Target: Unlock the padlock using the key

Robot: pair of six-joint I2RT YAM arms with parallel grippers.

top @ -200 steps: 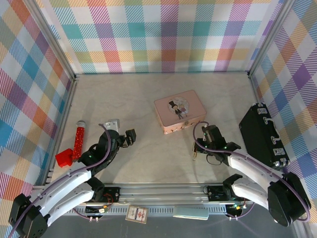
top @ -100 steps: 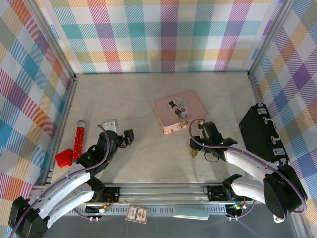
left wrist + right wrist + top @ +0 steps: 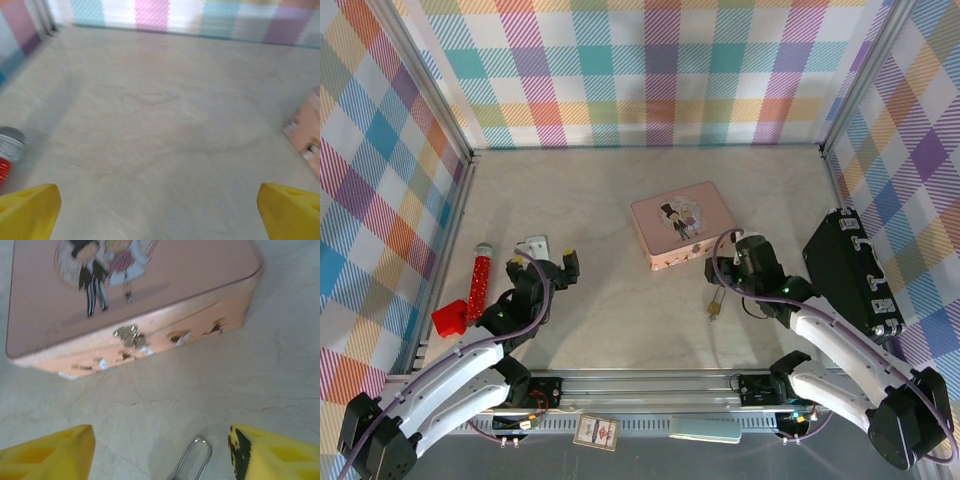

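Observation:
The small brass padlock [image 3: 716, 307] lies on the table in front of the pink tin, its thin silvery shackle [image 3: 192, 460] pointing toward the tin. My right gripper [image 3: 723, 270] hovers open just behind it, between the padlock and the tin. In the right wrist view the yellow fingers [image 3: 50, 452] stand wide apart with only the shackle tip low between them. My left gripper [image 3: 542, 260] is open over bare table at the left, its yellow fingertips [image 3: 27, 207] far apart with nothing between them. I cannot make out the key.
The pink tin with the cartoon couple [image 3: 682, 223] [image 3: 135, 295] sits mid-table. A black case [image 3: 850, 275] lies at the right wall. A red cylinder-handled tool [image 3: 477, 283] [image 3: 9, 150] lies by the left gripper.
The right gripper has pulled back from the padlock toward the tin, leaving the padlock lying free. The left gripper has swung left and spread its fingers.

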